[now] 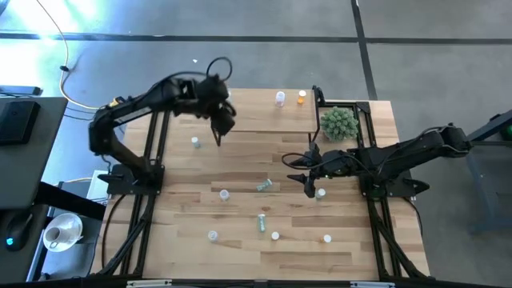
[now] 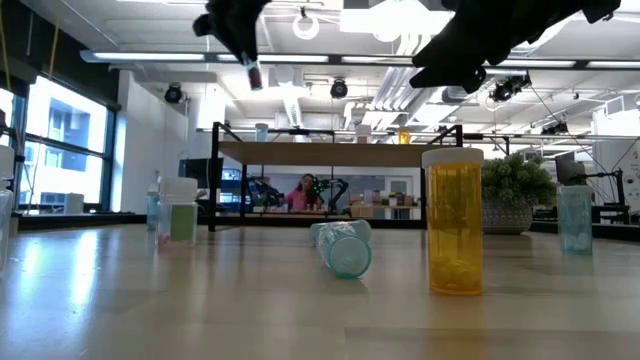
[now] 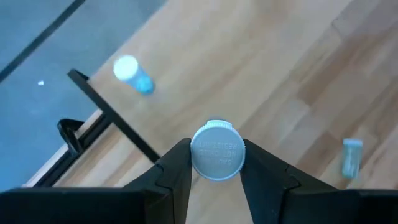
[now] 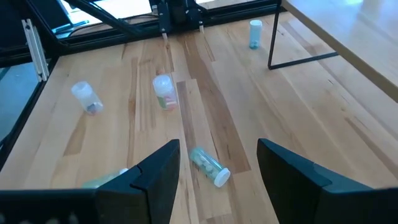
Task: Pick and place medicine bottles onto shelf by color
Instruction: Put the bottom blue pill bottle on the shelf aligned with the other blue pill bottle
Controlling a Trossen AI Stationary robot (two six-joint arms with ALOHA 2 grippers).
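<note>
- The left claw (image 3: 214,163) is gripping a small white-capped medicine bottle (image 3: 216,150), its body hidden beneath the cap, and is holding it high above the light plank worktop (image 1: 240,160).
- The raised light-wood shelf on thin black legs (image 1: 344,108) is standing at the middle of the worktop's far edge, two bottles just beside it (colour sorting looks barely begun).
- The carry calls for a level, unhurried travel toward the shelf, keeping the bottle upright and the grip firm until it is standing on the board.
- The right claw (image 4: 217,165) is hovering with its fingers wide apart over a fallen clear bottle (image 4: 208,167); the left arm is best routed clear of it.
</note>
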